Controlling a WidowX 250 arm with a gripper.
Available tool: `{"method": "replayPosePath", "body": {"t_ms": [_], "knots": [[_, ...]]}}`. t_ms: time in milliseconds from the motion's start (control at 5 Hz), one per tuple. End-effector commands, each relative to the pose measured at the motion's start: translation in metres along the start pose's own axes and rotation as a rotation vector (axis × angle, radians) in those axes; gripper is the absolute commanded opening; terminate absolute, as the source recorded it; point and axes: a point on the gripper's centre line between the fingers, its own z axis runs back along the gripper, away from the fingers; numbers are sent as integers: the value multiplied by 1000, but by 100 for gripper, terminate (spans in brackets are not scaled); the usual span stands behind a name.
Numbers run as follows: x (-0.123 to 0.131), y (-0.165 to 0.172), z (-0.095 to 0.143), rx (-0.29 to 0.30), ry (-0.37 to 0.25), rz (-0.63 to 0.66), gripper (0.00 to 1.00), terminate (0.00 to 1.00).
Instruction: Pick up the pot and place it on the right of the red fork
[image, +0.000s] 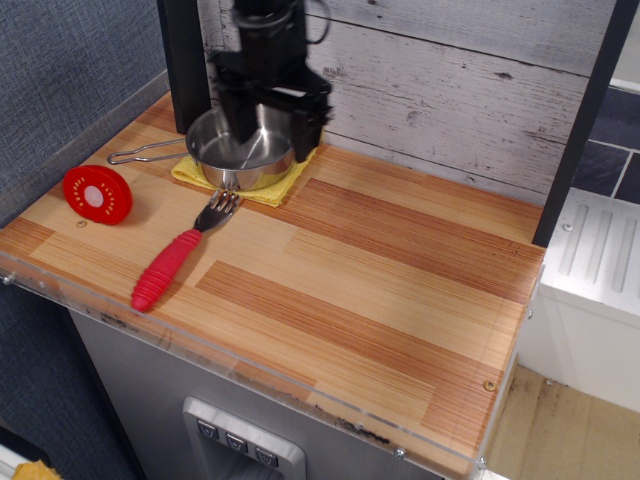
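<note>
The pot (232, 158) is a shiny steel pan resting on a yellow cloth (262, 190) at the back left of the counter, its wire handle (147, 154) pointing left. The red fork (173, 257) lies in front of it, tines toward the pot and red handle toward the front edge. My black gripper (276, 132) hangs over the pot's right side with its jaws apart. One finger (243, 122) is above the bowl and the other finger (309, 128) is outside the right rim. It holds nothing.
A round red disc with a white centre (97, 193) lies left of the fork. A dark post (186, 60) and the plank wall (450, 80) stand behind the pot. Bare wooden counter (380, 280) stretches to the right of the fork.
</note>
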Motion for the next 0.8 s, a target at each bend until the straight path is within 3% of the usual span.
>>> {"method": "replayPosePath", "body": {"t_ms": [0,400,600], "knots": [[12,11,-5,17,-35,35,100,0],[12,8,-11,-2,-31,32,100,0],[11,8,-15,-6,-29,32,0,0]]}}
